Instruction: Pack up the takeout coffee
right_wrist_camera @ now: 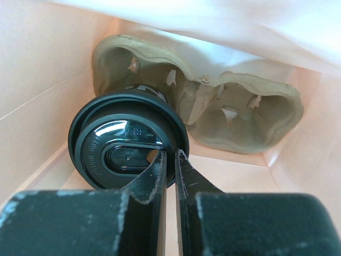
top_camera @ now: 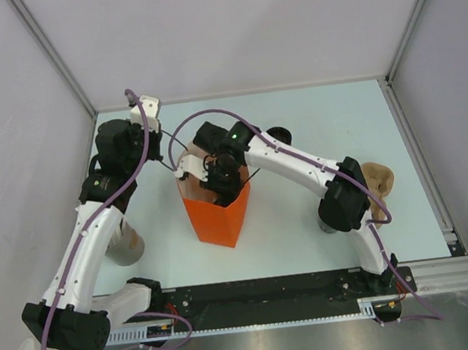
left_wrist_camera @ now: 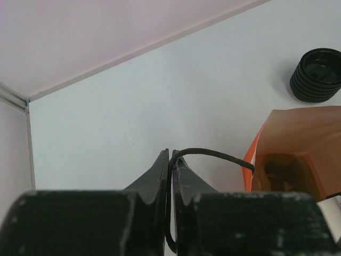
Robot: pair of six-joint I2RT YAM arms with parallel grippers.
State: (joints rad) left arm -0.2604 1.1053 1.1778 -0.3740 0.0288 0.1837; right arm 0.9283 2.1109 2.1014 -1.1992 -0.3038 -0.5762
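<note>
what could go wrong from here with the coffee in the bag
The right gripper seems to pinch the coffee cup only by the rim of its lid; the lid could pop off. The left gripper holds the bag by one thin handle, so it may tip.
</note>
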